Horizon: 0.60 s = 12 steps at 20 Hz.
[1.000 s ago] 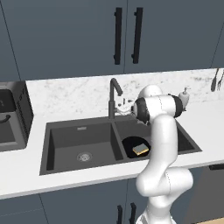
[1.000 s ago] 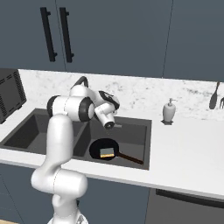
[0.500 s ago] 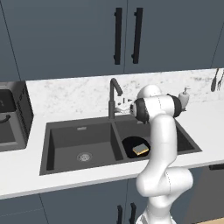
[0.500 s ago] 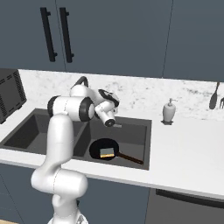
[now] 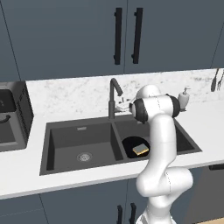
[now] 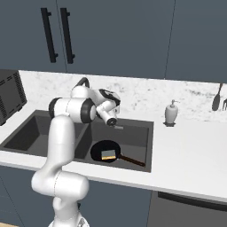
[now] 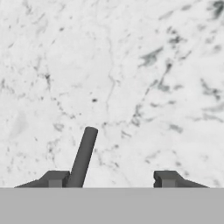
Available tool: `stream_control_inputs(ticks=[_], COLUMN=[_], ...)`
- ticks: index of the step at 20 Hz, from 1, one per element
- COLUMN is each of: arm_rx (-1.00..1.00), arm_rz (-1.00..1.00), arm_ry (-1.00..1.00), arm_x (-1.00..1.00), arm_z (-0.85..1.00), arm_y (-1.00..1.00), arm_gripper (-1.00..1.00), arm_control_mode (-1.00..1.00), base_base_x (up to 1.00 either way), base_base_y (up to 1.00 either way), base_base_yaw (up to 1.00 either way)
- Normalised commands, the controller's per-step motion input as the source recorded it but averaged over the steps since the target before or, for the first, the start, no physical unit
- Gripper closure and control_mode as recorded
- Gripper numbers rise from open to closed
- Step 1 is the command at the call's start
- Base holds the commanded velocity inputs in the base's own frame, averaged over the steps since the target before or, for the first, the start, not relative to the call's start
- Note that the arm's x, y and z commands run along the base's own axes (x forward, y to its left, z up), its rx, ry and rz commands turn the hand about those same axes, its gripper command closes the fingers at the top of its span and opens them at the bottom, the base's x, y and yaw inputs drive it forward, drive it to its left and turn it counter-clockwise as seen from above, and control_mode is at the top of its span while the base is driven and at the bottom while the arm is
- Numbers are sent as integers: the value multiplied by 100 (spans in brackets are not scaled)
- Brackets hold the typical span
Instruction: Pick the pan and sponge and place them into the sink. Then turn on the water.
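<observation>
Left base view: dark grey sink (image 5: pixel 78 131) with two rectangular basins, sunk into a white marbled counter (image 5: pixel 65 94). Round black pan (image 5: pixel 135 145) flat on the floor of the right basin, small yellow sponge (image 5: pixel 140 150) resting inside it. Round metal drain (image 5: pixel 84 156) in the left basin. Tall dark curved faucet (image 5: pixel 114 97) rising at the back rim between the basins. White arm bent at the elbow, reaching toward the faucet's base. White soap dispenser (image 5: pixel 184 98) on the counter to the right, black appliance (image 5: pixel 15 116) at the left edge, dark cabinet doors with long black handles (image 5: pixel 127 36) above.

Right base view: same pan (image 6: pixel 105 151) in the near basin, long thin dark handle (image 6: pixel 131 160) pointing to the right, sponge (image 6: pixel 108 154) lying in it with the grey-green face up. Gripper (image 6: pixel 113 121) tilted down over the back rim of the sink (image 6: pixel 137 133). Faucet (image 6: pixel 82 81) arching up behind the arm's shoulder. Rounded soap dispenser (image 6: pixel 171 112) standing well apart on the counter.

Hand view: white stone with grey veining across the frame. Two dark fingertips (image 7: pixel 168 178) set wide apart, holding nothing. Smooth dark grey lever (image 7: pixel 83 156), a straight round rod, just inside the left fingertip; touching or not, cannot tell.
</observation>
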Motion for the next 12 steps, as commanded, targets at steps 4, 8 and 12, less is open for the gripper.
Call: stream_control_inputs(ticks=[4,8,12], arm_rx=[1,6,6], arm_rz=[-4,-16,-20], arm_ry=[-12,-6,-2], arm_x=[3,0,8], arm_z=[-4,-15,-22], arm_y=[-30,-78,-97], arm_gripper=[100,100,100], arm_control_mode=[-100,-100,-100], base_base_x=[0,0,0], base_base_y=[0,0,0], base_base_yaw=[0,0,0])
